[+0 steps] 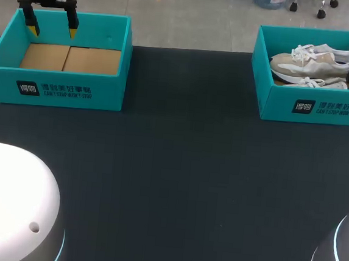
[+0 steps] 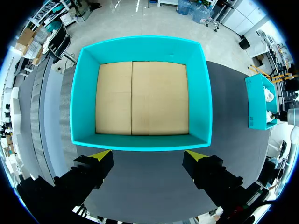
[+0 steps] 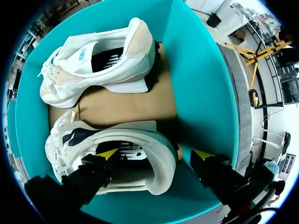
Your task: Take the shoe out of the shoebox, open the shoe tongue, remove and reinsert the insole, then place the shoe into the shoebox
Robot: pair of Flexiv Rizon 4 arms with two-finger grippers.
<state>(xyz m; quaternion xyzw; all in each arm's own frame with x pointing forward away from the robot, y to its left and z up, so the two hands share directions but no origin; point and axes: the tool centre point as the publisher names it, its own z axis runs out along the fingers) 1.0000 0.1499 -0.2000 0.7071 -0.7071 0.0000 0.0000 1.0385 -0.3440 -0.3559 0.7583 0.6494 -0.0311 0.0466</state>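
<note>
Two white-and-beige shoes lie in the teal shoebox [image 1: 314, 106] at the table's far right. In the right wrist view, the near shoe [image 3: 70, 140] lies on its side with its dark insole showing, and the far shoe [image 3: 93, 60] lies beyond it. My right gripper [image 3: 155, 154] hangs open low in this box. One fingertip is over the near shoe's opening and the other is past its heel, by the box wall [image 3: 201, 84]. My left gripper [image 1: 52, 31] is open above the empty teal box [image 1: 62, 90] at far left, with nothing between its fingers [image 2: 100, 155].
The empty left box [image 2: 140, 43] has a bare cardboard floor. A dark tabletop [image 1: 177, 167] stretches between the two boxes. The rounded white bases of my arms [image 1: 9, 201] fill the near corners.
</note>
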